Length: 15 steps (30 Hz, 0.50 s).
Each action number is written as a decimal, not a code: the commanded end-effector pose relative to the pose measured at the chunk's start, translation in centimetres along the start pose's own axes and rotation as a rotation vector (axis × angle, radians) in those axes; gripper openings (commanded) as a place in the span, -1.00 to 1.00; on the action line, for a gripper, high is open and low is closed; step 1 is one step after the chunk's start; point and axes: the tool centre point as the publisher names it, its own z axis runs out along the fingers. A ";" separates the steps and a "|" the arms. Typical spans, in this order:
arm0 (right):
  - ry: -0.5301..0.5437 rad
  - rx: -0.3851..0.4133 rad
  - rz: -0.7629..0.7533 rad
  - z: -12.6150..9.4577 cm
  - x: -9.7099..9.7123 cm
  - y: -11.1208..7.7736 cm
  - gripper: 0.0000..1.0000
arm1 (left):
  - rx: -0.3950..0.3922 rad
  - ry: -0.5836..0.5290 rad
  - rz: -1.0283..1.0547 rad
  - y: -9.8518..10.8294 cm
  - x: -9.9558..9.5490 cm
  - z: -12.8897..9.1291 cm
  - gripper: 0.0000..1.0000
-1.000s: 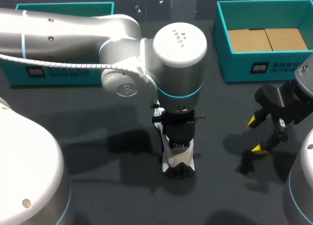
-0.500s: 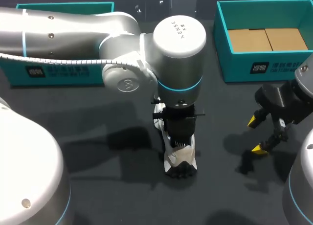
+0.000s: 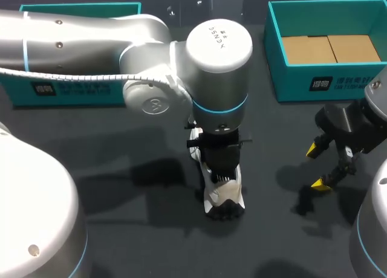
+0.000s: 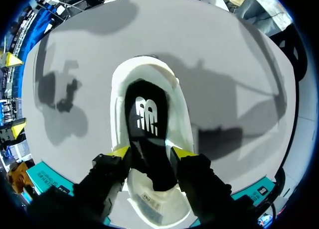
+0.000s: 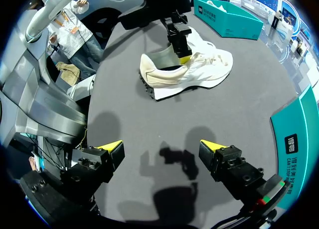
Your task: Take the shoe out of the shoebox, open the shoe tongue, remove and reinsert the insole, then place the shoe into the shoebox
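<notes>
1. The white shoe (image 3: pixel 224 198) stands upright on its sole in the middle of the dark table (image 3: pixel 139 229). It is out of the teal shoebox (image 3: pixel 338 84) and well apart from it.
2. The left arm comes across to the middle, and the left gripper (image 4: pixel 151 152) is down in the shoe's opening from above.
3. In the left wrist view the black insole (image 4: pixel 147 114) lies inside the shoe and runs straight under that gripper, with the heel end ahead of it. I cannot tell whether the gripper clamps the insole or merely straddles it.
4. The right gripper (image 5: pixel 162 147) hangs above bare table with its jaws wide apart and nothing between them. The shoe lies ahead of it, well apart, and the shoebox wall is just beside it.
5. The shoebox sits at the far right with brown cardboard on its floor. A second teal box (image 3: pixel 78 87) sits at the far left, partly hidden behind the left arm.
</notes>
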 end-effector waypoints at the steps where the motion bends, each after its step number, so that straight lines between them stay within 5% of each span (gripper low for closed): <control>1: -0.003 0.002 0.000 0.1 0.1 0.0 1.00 | 0.002 -0.005 0.001 0.2 0.3 -0.4 0.44; 15: -0.003 0.002 0.000 0.1 0.1 0.0 1.00 | 0.009 -0.016 -0.004 0.5 -0.2 -0.7 0.48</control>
